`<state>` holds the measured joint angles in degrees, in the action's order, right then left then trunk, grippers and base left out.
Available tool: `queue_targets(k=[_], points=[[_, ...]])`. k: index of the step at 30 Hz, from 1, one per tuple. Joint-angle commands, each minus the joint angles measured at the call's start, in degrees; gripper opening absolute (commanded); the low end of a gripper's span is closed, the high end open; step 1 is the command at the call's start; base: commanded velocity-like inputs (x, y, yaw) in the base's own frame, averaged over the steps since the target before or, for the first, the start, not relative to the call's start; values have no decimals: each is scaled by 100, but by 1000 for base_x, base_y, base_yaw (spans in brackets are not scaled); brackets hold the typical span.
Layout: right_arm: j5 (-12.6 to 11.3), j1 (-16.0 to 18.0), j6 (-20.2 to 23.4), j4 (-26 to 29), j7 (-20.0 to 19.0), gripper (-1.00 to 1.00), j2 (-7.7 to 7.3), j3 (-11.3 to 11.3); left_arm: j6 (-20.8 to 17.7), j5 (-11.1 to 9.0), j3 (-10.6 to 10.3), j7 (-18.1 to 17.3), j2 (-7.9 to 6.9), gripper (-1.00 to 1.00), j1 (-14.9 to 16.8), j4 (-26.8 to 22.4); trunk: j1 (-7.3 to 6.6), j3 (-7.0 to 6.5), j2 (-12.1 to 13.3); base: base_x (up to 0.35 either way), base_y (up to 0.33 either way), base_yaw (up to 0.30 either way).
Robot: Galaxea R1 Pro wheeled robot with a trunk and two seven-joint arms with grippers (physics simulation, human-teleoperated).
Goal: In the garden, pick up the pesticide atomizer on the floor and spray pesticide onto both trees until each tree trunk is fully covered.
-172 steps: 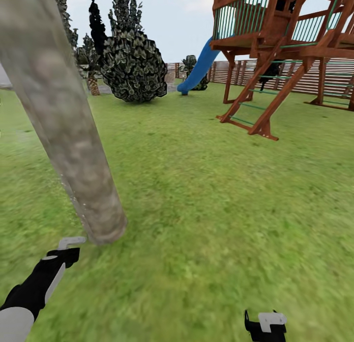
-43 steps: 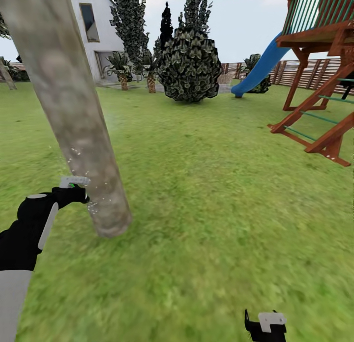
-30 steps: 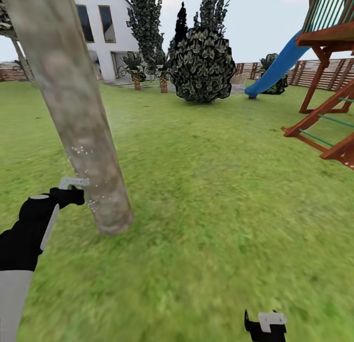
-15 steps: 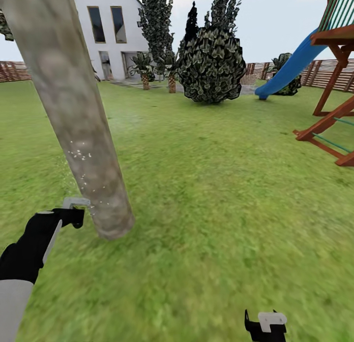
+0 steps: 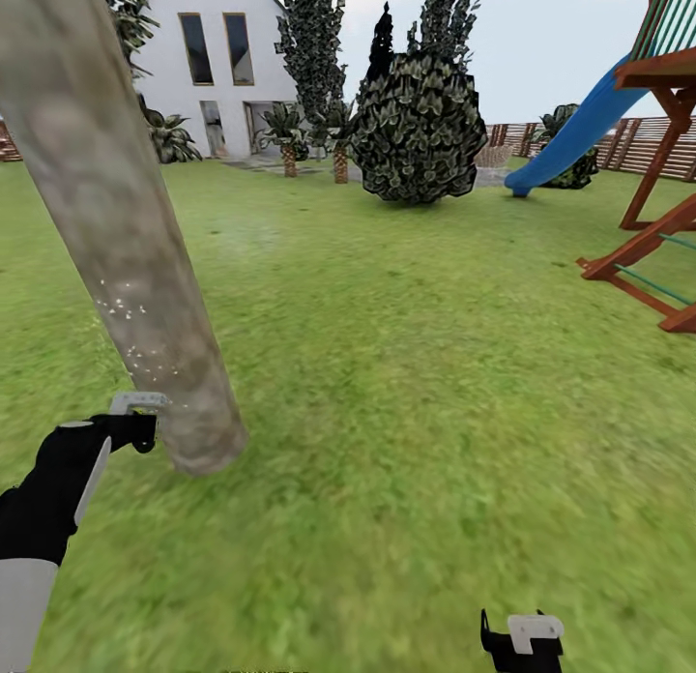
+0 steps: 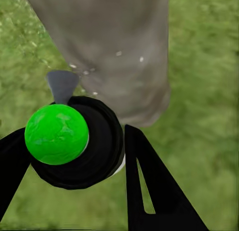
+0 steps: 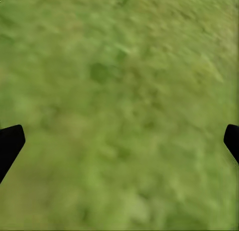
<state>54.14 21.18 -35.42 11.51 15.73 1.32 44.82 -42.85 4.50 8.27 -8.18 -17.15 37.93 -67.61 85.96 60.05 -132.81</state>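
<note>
The left gripper [image 6: 69,156] is clamped around the slim dark-grey pesticide atomizer [image 6: 82,144], its long axis seen end-on, its nozzle aimed at the thick mottled grey-brown tree trunk [image 5: 116,228] just beside. The right gripper [image 7: 119,141] is spread wide, empty, over grass.

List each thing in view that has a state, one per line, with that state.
pesticide atomizer: held in the left gripper, its top dot green, nozzle facing the trunk.
left gripper: shut on the atomizer, low beside the trunk.
tree trunk: standing, speckled with white droplets on its lower part.
right gripper: open, nothing between its fingers, over grass.
</note>
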Motion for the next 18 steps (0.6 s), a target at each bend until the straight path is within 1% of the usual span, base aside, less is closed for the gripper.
queue_targets(k=[1,4,8,10,16,18], points=[[0,0,0,0,0,100,0,0,3,-10,24,0,1,-100,-2,-4,0,0,0,1,-273,262],[0,0,0,-2,0,100,0,0,5,-10,41,5,9,-100,0,-13,0,0,0,0,-273,274],[0,0,0,-5,0,100,0,-4,5,-4,8,17,32,-100,13,-15,0,0,0,13,-273,272],[0,0,0,-3,0,100,0,-1,5,4,9,18,36,-100,13,-15,0,0,0,113,-268,82],[0,0,0,-2,0,100,0,0,5,4,15,10,36,-100,13,-18,0,0,0,213,-204,6],[0,0,0,-1,0,100,0,-2,-1,6,15,24,36,-100,13,-185,0,0,0,50,-231,0]])
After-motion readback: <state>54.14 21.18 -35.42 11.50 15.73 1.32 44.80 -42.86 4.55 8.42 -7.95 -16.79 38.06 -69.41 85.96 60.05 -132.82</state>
